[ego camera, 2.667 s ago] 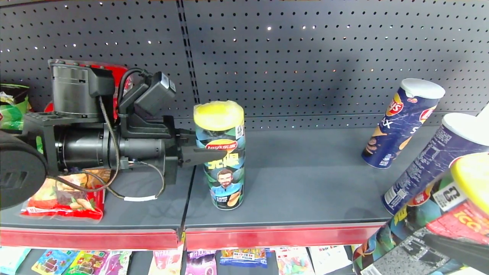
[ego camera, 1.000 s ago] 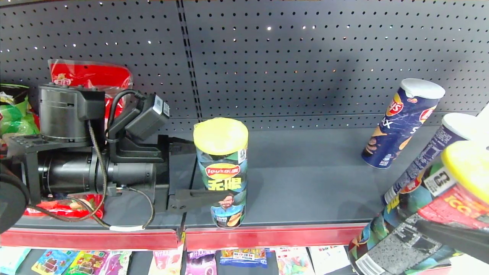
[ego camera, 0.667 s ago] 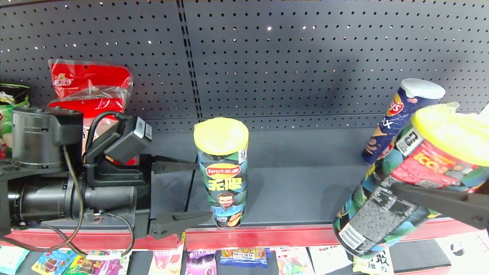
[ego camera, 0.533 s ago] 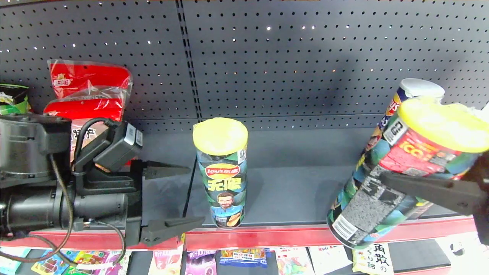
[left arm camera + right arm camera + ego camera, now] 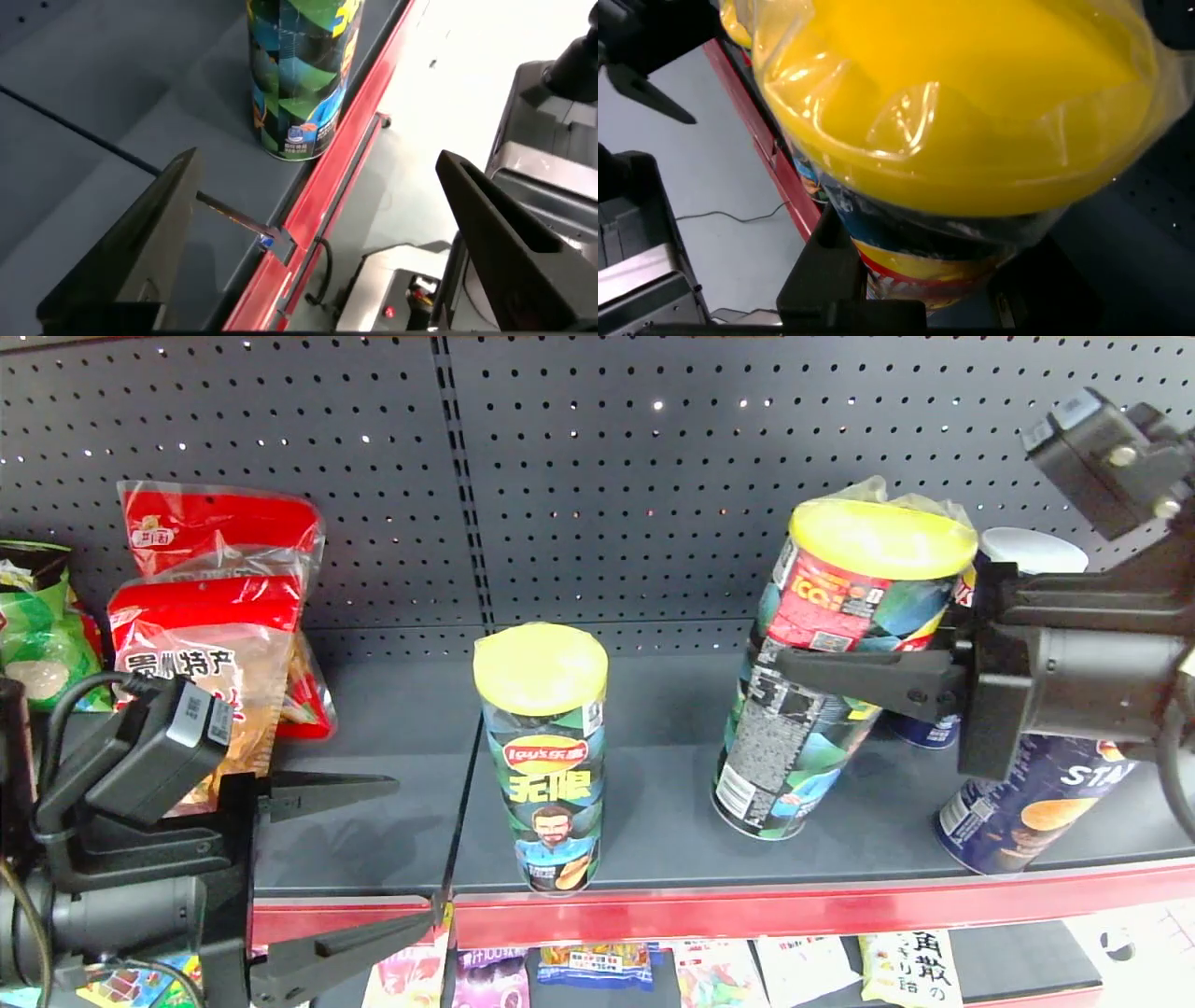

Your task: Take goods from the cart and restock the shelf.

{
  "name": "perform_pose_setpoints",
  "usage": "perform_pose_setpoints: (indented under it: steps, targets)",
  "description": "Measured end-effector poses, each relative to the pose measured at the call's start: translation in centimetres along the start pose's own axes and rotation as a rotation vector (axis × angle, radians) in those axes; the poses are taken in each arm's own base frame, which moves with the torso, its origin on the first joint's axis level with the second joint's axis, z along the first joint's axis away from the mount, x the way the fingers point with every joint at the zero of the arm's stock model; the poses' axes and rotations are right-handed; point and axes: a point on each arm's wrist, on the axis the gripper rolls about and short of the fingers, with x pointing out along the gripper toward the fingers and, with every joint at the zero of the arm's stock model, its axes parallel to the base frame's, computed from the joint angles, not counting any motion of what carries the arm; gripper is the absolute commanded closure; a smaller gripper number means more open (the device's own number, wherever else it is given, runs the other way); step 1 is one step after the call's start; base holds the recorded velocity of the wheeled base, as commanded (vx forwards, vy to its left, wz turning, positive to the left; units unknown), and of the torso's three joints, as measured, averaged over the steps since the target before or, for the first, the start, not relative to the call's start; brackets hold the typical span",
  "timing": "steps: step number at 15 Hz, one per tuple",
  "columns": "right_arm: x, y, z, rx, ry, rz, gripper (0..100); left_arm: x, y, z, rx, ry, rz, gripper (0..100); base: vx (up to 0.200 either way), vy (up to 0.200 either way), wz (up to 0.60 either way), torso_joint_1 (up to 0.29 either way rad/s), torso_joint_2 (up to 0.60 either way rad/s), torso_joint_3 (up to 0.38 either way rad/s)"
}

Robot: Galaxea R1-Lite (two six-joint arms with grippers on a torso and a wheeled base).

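Observation:
A yellow-lidded chip can [image 5: 541,756] stands upright near the front edge of the grey shelf [image 5: 653,821]; in the left wrist view the same can [image 5: 299,75] stands beside the red shelf lip [image 5: 336,168]. My left gripper [image 5: 415,852] is open, drawn back to the left of that can, with nothing between its fingers [image 5: 140,252]. My right gripper [image 5: 822,663] is shut on a second yellow-lidded can [image 5: 812,709], which is tilted, with its base at the shelf to the right of the first. I cannot tell if it touches. Its lid [image 5: 962,93] sits close under the right wrist camera.
Two blue chip cans lean at the right, one behind the held can [image 5: 1032,551] and one at the front corner [image 5: 1018,812]. Red snack bags [image 5: 215,616] and a green bag [image 5: 37,635] stand at the left. Small packets [image 5: 579,966] lie on the lower shelf.
My left gripper set the first can near the shelf's front, opened and drew back to the left. My right arm carried the second can up from the lower right to the shelf.

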Motion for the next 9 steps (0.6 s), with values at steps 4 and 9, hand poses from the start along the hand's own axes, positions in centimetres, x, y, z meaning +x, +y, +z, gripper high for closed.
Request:
perform_pose_setpoints:
  steps: [4,9]
  targets:
    - [2.7,-0.5,0.6,-0.024,0.005,0.005,100,-0.9,-0.5,0.4,0.018,-0.026,0.027,0,0.000,0.000,0.00,0.000,0.00,0.000]
    - [5.8,-1.7,1.3,-0.046,0.006,-0.001,100,-1.7,-1.2,0.4,0.035,-0.045,0.047,0,0.000,0.000,0.00,0.000,0.00,0.000]
